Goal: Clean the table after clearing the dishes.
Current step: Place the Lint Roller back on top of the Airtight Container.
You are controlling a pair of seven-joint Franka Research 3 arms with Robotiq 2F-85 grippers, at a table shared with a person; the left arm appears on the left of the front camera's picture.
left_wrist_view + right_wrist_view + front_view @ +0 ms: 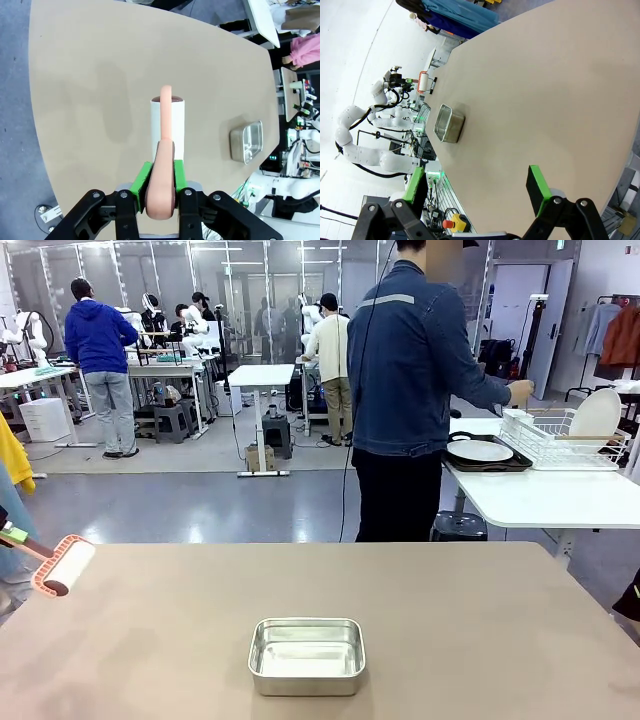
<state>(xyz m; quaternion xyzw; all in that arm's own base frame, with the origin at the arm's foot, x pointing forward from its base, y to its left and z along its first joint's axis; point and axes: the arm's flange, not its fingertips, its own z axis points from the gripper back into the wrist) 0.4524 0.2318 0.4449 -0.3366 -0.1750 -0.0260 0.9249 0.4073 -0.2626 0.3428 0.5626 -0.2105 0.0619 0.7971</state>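
The beige-brown table [480, 620] spreads across the front view. My left gripper [160, 181] is shut on the pink handle of a white lint roller [168, 125], held over the table's left end; the roller [65, 566] hovers well above the top. My right gripper [476, 185] stands open above the table [545, 90] with nothing between its green pads [537, 186]. The dishes are off this table: one white plate [480, 451] lies on a dark tray on the white side table, and another plate [597, 412] stands in the wire rack.
A small square steel pan [306, 655] sits near the table's front middle, also seen as the pan [246, 141] and the pan [449, 123]. A person [410, 370] in a denim jacket stands past the far edge, back turned, hand at the wire rack [560, 440].
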